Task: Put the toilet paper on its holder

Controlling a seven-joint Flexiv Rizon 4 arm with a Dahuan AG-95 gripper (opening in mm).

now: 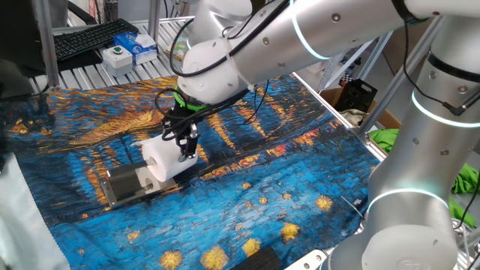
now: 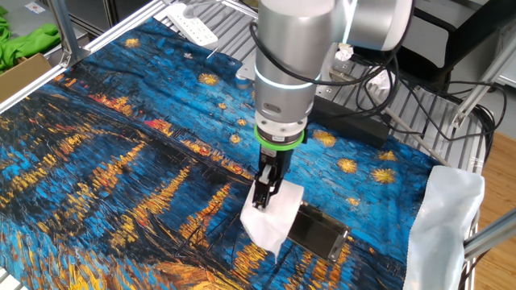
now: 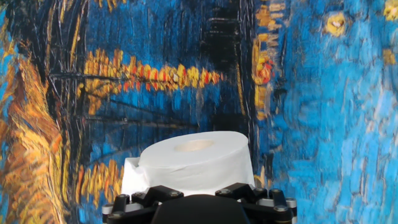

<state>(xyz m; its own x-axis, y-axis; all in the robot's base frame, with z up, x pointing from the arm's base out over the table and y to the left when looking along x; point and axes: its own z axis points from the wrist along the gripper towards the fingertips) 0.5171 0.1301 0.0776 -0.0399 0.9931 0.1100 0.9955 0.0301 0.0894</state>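
The toilet paper (image 1: 160,159) is a white roll with a loose sheet hanging off it. It sits low over the painted cloth, right at the near end of the grey metal holder (image 1: 126,184). My gripper (image 1: 184,148) comes down from above and is shut on the roll's side. In the other fixed view, the gripper (image 2: 264,193) pinches the roll (image 2: 276,216), and the holder (image 2: 319,231) lies just right of it. The hand view shows the roll (image 3: 196,160) close below the gripper body, its core end facing up. The fingertips are hidden there.
A white button box (image 1: 117,54), a blue box (image 1: 142,45) and a keyboard (image 1: 90,37) lie beyond the cloth's far edge. A power strip (image 2: 193,22) and cables (image 2: 363,121) lie behind the arm. A white bag (image 2: 447,217) hangs at the right. Green cloth (image 1: 391,139) lies off the table.
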